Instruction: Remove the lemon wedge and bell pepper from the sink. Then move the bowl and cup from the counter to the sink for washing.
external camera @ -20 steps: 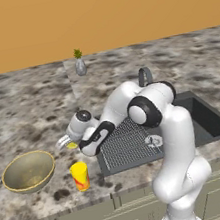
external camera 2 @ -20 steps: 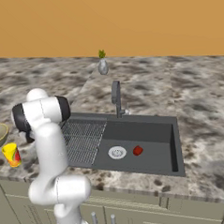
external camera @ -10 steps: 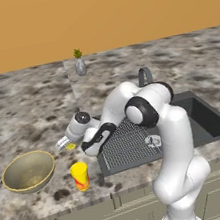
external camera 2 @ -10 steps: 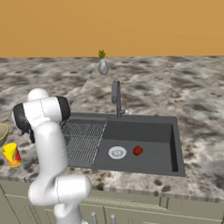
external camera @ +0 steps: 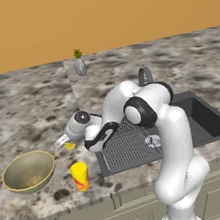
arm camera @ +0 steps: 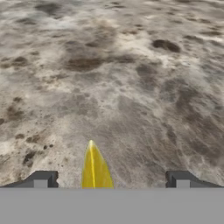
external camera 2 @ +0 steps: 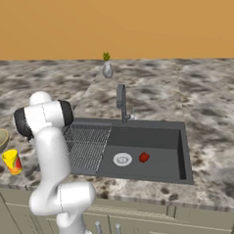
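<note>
Gripper point(external camera: 64, 141) low over the granite counter point(external camera: 26, 111), left of the sink point(external camera 2: 155, 148), seen from the left base camera; its two dark fingertips point(arm camera: 41, 179) stand wide apart in the hand camera, with the lemon wedge point(arm camera: 96, 168) lying between them and touching neither, so the jaws are spread and grip nothing. Lemon wedge: thin yellow crescent on the counter, point turned away from the hand, also visible as a small yellow patch just beside the gripper in the left base camera point(external camera: 70, 145). Bell pepper point(external camera 2: 144, 157): small red item on the floor of the sink basin, just right of the round drain point(external camera 2: 122, 160) (well apart from the arm). Sink: dark grey, with ribbed drainboard point(external camera 2: 86, 145) at its left and arched faucet point(external camera 2: 121, 102) at its back edge. Bowl point(external camera: 28, 171): olive-gold, upright on the counter, near the gripper on its front-left side and apart from it. Cup point(external camera: 80, 175): yellow with red mark, upright near the counter's front edge, between the bowl and the drainboard, touching neither. Grey vase point(external camera: 80, 66) with green plant: at the rear of the counter against the orange wall point(external camera: 91, 14), well apart from everything else. Obstructions: the white arm lies across the drainboard in the left base camera and hides part of it; bare speckled stone lies ahead of the wedge in the hand camera.
</note>
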{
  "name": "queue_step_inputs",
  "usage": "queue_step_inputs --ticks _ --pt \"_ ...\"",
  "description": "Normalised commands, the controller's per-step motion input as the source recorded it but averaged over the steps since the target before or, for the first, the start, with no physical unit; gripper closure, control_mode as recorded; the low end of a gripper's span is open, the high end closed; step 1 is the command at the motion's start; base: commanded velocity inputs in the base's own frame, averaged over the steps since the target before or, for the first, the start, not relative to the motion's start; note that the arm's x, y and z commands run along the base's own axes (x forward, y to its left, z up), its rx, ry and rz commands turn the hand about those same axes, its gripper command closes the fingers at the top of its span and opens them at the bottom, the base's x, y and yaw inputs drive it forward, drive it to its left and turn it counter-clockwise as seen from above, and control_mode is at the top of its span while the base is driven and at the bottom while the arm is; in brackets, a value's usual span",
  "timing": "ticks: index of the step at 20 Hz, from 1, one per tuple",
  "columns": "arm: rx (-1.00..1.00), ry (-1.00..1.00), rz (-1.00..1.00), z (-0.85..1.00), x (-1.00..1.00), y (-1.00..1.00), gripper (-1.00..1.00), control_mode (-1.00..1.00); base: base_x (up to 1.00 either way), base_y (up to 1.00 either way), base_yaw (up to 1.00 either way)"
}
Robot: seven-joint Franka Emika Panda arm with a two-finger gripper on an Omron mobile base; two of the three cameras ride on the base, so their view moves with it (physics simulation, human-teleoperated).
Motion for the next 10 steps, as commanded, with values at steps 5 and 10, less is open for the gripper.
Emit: queue_step_inputs --ticks 5,10 --pt "-0.03 -0.08 0.00 0.09 -0.01 -0.01 -1.00 -1.00 0.00 0.00 0.00" --pt "-0.01 0.00 -0.01 0.14 -0.09 -0.09 -1.00 -1.00 0.00 0.00 0.00"
